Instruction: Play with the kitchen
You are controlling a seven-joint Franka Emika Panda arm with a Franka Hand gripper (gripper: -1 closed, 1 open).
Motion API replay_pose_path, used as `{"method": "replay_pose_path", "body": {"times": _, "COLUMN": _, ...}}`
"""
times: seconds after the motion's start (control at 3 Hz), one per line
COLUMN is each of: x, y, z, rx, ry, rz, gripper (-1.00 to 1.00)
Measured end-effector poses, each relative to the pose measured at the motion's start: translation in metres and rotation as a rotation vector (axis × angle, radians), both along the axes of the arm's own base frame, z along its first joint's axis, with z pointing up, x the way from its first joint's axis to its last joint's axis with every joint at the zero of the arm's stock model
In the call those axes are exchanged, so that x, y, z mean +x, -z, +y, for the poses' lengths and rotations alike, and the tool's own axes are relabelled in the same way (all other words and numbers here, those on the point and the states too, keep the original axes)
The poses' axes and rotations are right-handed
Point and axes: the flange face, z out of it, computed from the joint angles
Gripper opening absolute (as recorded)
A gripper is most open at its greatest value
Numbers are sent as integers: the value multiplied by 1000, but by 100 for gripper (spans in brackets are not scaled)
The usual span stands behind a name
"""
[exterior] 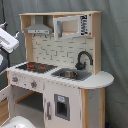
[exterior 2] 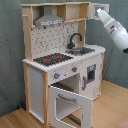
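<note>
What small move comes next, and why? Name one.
Probably keep raising the arm and tilting its gripper upward. In the second exterior view it hangs high beside the kitchen, level with the top shelf and touching nothing, while the hob and sink sit lower and the oven door already hangs open.

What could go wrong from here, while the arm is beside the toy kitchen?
1. The oven door hangs open toward the front. If the arm goes down to the knobs, it might hit or press on the door.
2. The arm is close to the upper shelf corner in the second exterior view, so a sideways move might bump the kitchen.
3. The faucet stands up over the sink and could catch the arm.
</note>
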Motion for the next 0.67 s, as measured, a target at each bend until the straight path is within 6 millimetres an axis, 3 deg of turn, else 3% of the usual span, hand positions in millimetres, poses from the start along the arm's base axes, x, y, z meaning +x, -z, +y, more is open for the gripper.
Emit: {"method": "replay_pose_path", "body": {"times": 0.67, "x": -19, "y": -21, "z": -17, "rx": 167, "ry": 118, "rz": -51, "gripper": 100}}
